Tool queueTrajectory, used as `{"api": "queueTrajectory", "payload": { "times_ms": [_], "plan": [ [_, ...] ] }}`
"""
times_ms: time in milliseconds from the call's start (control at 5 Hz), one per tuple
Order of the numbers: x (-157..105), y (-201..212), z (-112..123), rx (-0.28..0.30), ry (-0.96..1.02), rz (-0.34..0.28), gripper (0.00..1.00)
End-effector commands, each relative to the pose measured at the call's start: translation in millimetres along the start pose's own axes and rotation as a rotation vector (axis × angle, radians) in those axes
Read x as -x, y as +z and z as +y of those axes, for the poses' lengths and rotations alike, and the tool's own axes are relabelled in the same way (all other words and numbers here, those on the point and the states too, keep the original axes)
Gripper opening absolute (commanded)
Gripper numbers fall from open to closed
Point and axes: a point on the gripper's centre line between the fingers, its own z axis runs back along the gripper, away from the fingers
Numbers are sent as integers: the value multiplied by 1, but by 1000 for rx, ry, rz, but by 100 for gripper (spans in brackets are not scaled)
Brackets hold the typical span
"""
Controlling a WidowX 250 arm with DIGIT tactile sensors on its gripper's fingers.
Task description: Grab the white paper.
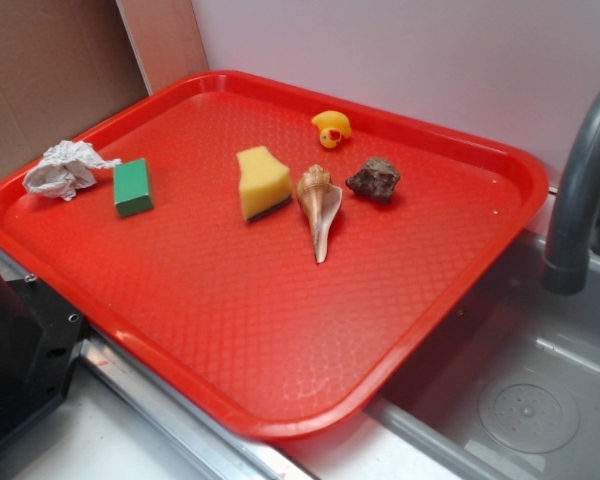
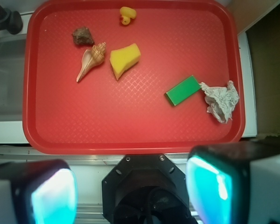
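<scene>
The white paper (image 1: 64,168) is a crumpled wad lying at the far left corner of the red tray (image 1: 280,330), just left of a green block (image 1: 133,187). In the wrist view the white paper (image 2: 220,100) sits near the right rim of the tray (image 2: 107,126), beside the green block (image 2: 182,90). My gripper (image 2: 133,189) hovers high above the tray's near edge, far from the paper. Its two teal pads (image 2: 53,196) stand wide apart with nothing between them. The gripper is out of sight in the exterior view.
A yellow sponge wedge (image 1: 263,183), a seashell (image 1: 318,205), a brown rock (image 1: 374,179) and a yellow rubber duck (image 1: 331,128) lie mid-tray. A grey faucet (image 1: 580,190) rises over the sink (image 1: 520,400) at right. The black robot base (image 1: 20,350) sits at front left.
</scene>
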Motion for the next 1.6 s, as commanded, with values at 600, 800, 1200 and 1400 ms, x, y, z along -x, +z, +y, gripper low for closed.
{"api": "queueTrajectory", "payload": {
  "times_ms": [600,800,1200,1400],
  "plan": [
    [-20,-124,149,-153,738,8,100],
    [-6,-139,170,-263,984,-107,100],
    [-19,-164,175,-235,1144,-147,100],
    [-20,-184,185,-302,1147,-95,100]
  ]
}}
